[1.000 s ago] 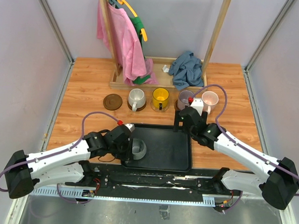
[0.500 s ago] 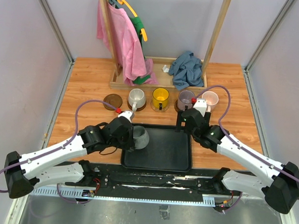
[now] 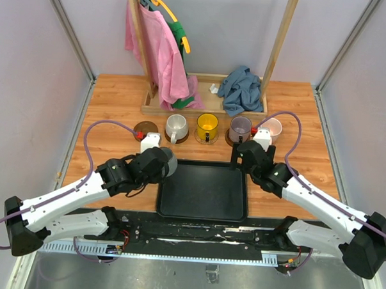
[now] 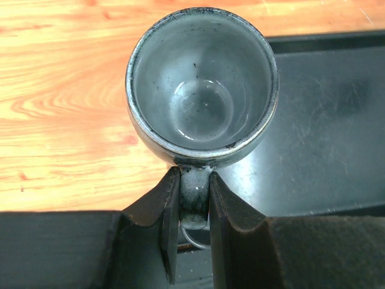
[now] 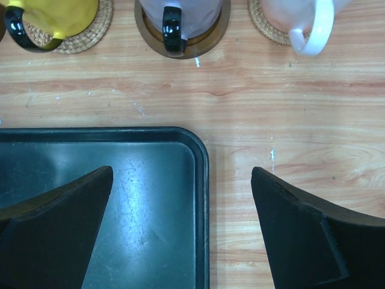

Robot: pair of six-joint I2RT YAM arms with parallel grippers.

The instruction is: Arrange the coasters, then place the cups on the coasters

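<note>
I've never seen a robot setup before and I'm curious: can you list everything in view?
table: one, light wood
tray: one, black, near middle of table
coasters: five, dark brown or tan woven, row behind the tray; leftmost bare
cups on coasters: four, off-white cup, yellow cup, lilac cup, pale pink cup
grey cup: one, grey, held by its handle above the tray's far left corner
rack: one, pale wood, back of table
cloths: three, pink cloth and green cloth hanging on rack, blue-grey cloth heaped on its base
hanger: one, yellow, top of rack
left tool: one, black, shut on grey cup's handle
right tool: one, black, open above tray's far right corner
</note>
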